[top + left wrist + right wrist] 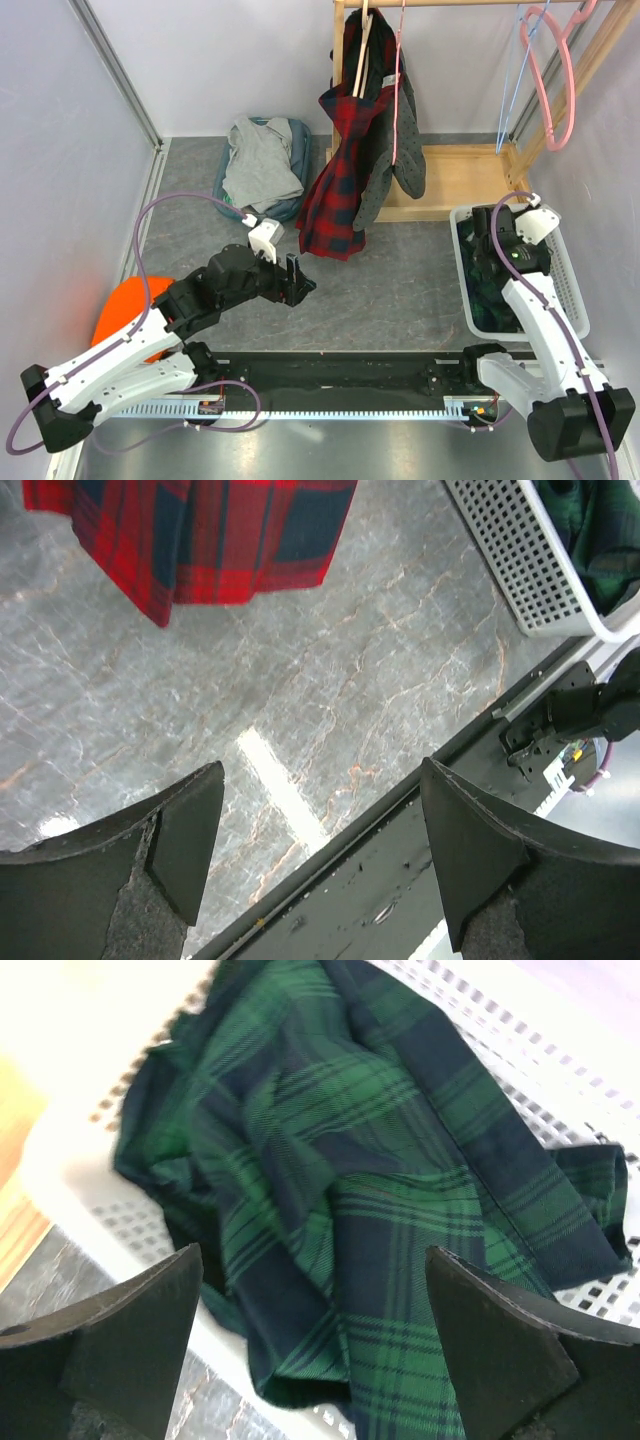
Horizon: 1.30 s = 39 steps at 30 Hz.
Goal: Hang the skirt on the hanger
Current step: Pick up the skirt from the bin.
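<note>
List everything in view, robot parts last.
red-and-navy plaid skirt: one, red and navy, hanging on the rack
dark grey dotted garment: one, dark grey, hanging beside that skirt
pink plastic hanger: one, pink, bare, at the rack's right end
wooden clothes rack: one, light wood, far side
green-and-navy plaid skirt: one, green and navy, crumpled in the basket
white perforated plastic basket: one, white, right side
grey cloth pile: one, grey, in the tub
blue tub: one, blue, far left
orange object: one, orange, left edge, partly behind the arm
left gripper: one, black, open, holding nothing
right gripper: one, black, open, above the basket
</note>
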Each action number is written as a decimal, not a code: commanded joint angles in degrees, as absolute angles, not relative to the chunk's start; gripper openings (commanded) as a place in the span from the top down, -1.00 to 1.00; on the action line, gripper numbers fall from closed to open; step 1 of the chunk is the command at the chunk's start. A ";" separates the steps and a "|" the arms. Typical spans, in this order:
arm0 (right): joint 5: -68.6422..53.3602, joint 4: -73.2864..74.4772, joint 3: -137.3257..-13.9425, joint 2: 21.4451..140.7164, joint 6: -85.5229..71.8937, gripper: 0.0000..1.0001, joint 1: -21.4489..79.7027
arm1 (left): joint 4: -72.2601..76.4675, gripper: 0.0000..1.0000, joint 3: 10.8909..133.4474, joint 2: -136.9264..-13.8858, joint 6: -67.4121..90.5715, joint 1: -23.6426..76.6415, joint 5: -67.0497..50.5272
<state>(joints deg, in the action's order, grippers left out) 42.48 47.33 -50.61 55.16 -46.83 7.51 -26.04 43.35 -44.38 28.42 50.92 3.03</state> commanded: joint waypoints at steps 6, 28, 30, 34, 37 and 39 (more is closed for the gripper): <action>34.99 41.23 -41.76 60.20 -49.84 -0.93 -2.17 | -23.91 -0.69 41.57 -44.73 30.76 51.06 2.99; 23.48 48.25 -69.23 45.62 -40.35 1.00 -3.25 | -26.45 -0.69 45.17 -44.13 30.50 51.06 7.91; 17.53 46.07 -73.62 44.83 -37.03 1.00 -3.16 | -26.98 -0.69 45.61 -43.77 30.32 51.06 8.70; 6.79 42.54 -82.24 44.55 -31.84 1.00 -3.25 | -27.60 -0.69 46.05 -42.45 30.32 51.06 10.28; -2.41 41.84 -89.55 47.10 -28.58 1.00 -3.25 | -27.68 -0.69 46.49 -41.92 30.15 51.06 11.25; -6.57 39.91 -93.66 48.33 -27.78 1.00 -3.25 | -27.95 -0.69 46.93 -41.84 29.88 51.06 11.95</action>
<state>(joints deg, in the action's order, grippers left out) 8.12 48.93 -84.53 46.96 -32.88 -3.25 -27.81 44.10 -42.59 29.76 50.92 9.06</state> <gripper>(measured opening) 0.036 0.848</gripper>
